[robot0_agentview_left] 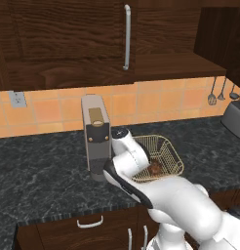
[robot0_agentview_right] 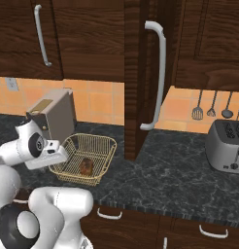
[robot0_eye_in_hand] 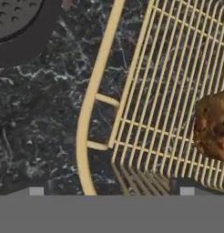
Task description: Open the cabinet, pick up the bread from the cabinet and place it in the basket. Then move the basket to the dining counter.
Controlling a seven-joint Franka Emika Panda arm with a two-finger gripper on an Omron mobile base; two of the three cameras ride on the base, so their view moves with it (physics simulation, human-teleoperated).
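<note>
Gripper (robot0_eye_in_hand: 111, 191) jaws wide apart, holding nothing, straddling the basket (robot0_eye_in_hand: 93, 91) rim. Bread (robot0_eye_in_hand: 214, 125) sits inside the basket on the black counter (robot0_agentview_right: 179, 170), beside the coffee machine (robot0_agentview_left: 95, 132).

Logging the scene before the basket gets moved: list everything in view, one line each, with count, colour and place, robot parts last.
basket: one, golden wire, on the black counter beside the coffee machine.
bread: one, dark brown, lying inside the basket.
cabinet: one door swung open, dark brown wood, silver bar handle, above the counter.
coffee machine: one, grey with tan panel, left of the basket.
toaster: one, silver, far right on the counter.
utensils: several, dark, hanging on the orange tiled wall.
wall socket: one, white, on the tiles at left.
black counter: one, speckled, over low drawers.
gripper: one, open, straddling the basket's rim.
</note>
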